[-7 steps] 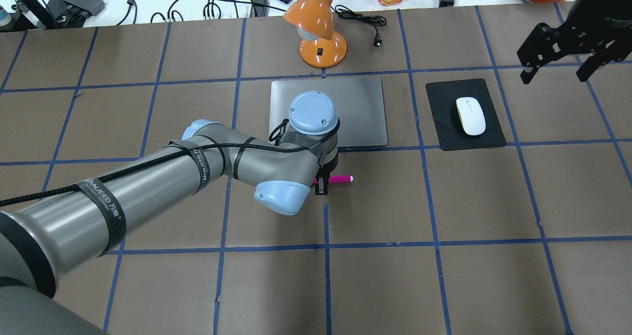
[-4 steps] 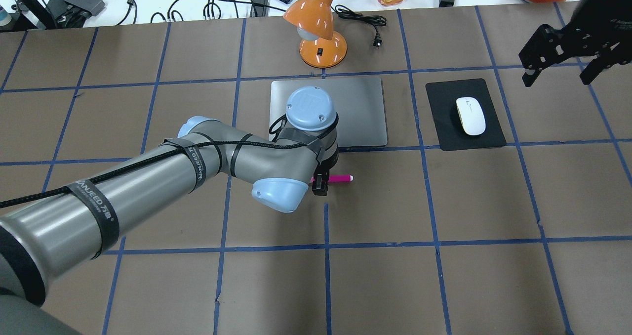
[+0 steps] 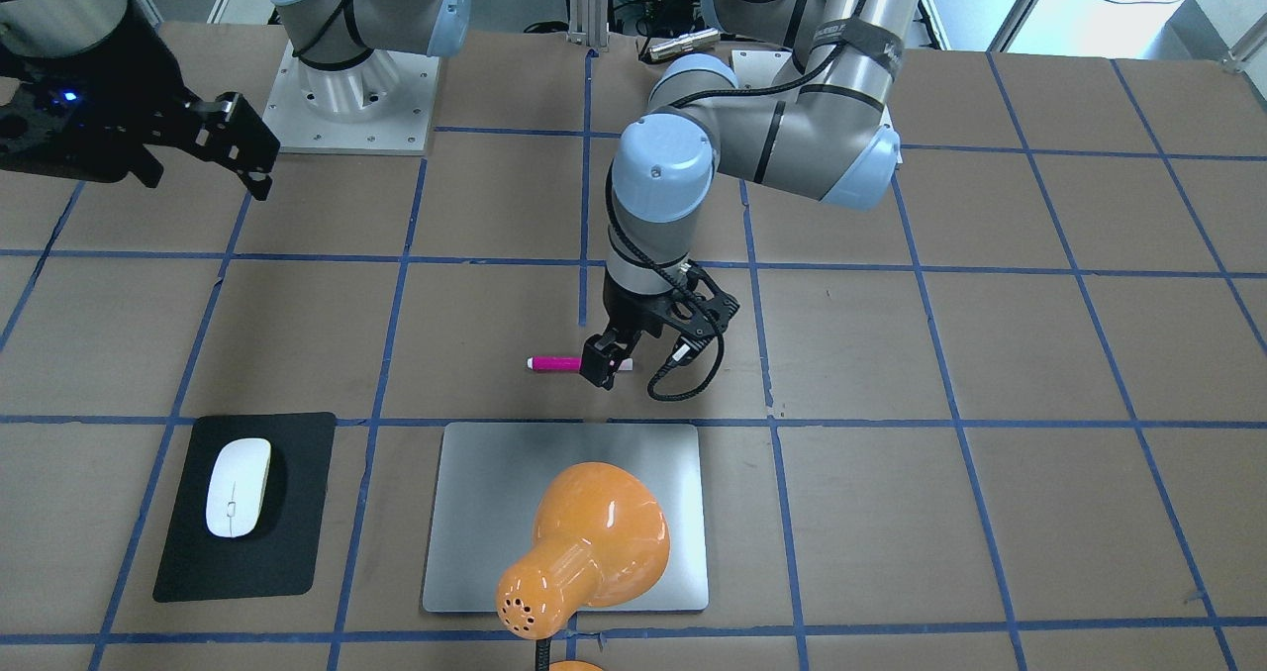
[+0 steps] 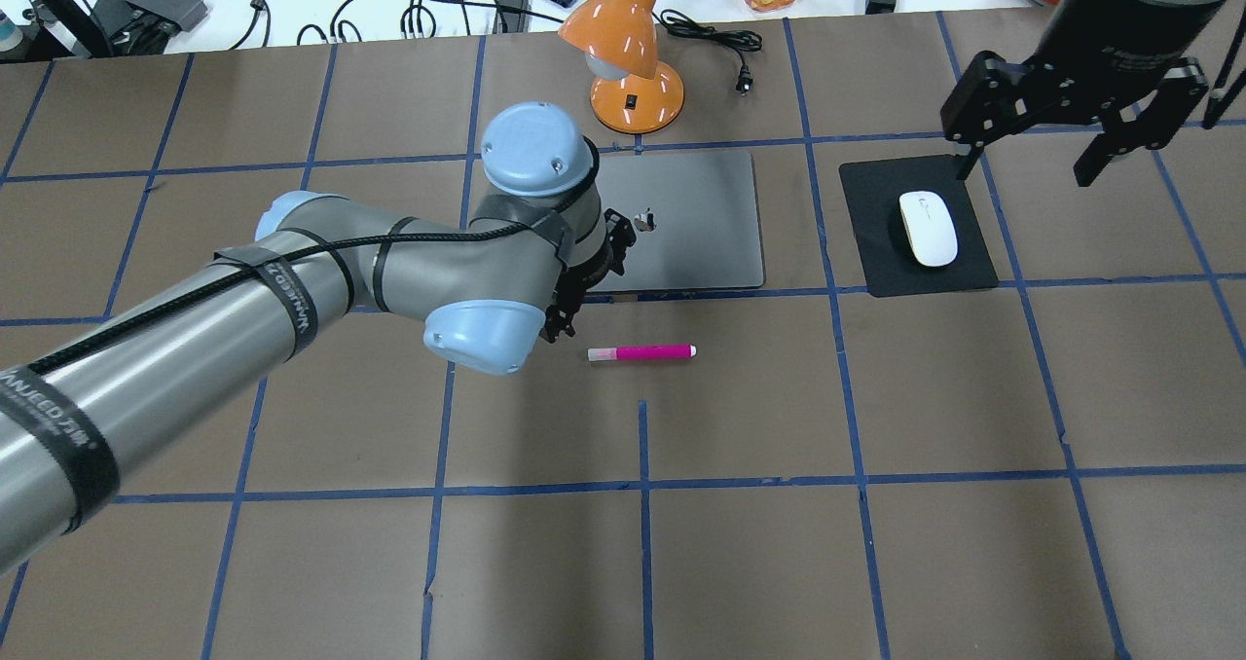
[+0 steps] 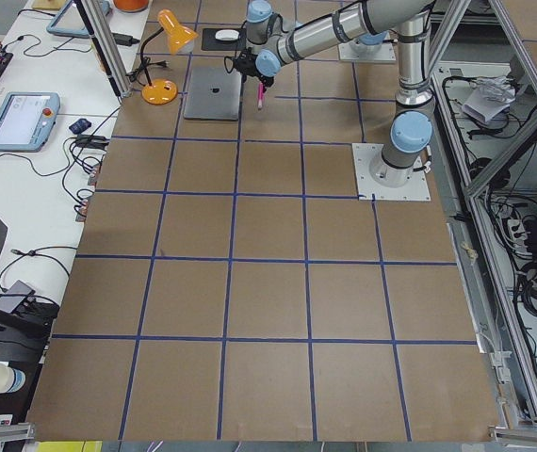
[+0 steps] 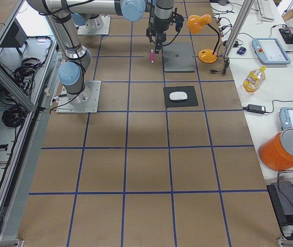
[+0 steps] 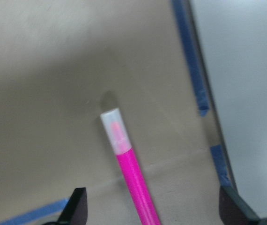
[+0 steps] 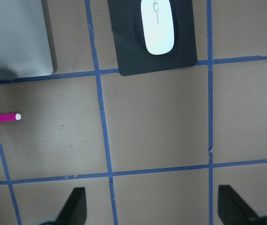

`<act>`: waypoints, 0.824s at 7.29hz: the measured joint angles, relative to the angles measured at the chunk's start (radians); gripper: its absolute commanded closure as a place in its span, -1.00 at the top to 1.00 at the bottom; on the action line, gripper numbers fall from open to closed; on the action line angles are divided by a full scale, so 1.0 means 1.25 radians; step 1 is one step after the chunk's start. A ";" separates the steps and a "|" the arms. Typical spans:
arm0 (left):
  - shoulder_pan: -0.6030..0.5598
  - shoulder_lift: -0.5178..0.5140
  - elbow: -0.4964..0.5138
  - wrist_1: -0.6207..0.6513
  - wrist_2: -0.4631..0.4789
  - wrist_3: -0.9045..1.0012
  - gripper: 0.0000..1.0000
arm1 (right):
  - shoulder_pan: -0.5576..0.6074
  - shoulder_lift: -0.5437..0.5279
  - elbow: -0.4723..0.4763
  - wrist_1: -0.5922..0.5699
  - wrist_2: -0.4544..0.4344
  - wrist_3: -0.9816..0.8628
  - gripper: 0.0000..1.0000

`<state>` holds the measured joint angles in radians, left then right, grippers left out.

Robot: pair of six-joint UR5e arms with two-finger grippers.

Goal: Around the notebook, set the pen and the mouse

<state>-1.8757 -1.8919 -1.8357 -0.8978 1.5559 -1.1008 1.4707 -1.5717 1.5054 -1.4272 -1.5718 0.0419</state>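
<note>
Between your left fingers (image 7: 78,208), spread apart and empty, the pen (image 7: 131,178) lies flat on the table (image 4: 779,397), just beside the notebook (image 4: 701,222). It looks light, stiff and prone to rolling, so you'd pinch it mid-barrel. Your right fingers (image 8: 75,206) are apart too, near the mouse (image 4: 928,229), which looks slick, so grip its sides.

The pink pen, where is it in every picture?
Front-facing: pen middle, above notebook.
Overhead: pen middle, below notebook.
Exterior left: pen top, right of notebook.
Exterior right: pen top, left of notebook.
Left wrist: pen bottom middle.
Right wrist: pen at left edge.
Shared landmark: the silver notebook.
</note>
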 measured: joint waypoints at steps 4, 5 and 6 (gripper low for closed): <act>0.124 0.099 0.002 -0.157 0.006 0.469 1.00 | 0.065 0.023 -0.015 -0.039 0.006 0.096 0.93; 0.160 0.123 0.005 -0.187 0.015 0.544 1.00 | 0.066 0.028 -0.023 -0.051 0.012 0.098 0.93; 0.197 0.145 0.004 -0.214 0.033 0.626 1.00 | 0.067 0.033 -0.031 -0.055 0.016 0.099 0.93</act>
<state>-1.6295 -1.7108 -1.8306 -1.1649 1.5972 -0.3189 1.5540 -1.5305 1.4668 -1.4964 -1.5515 0.1657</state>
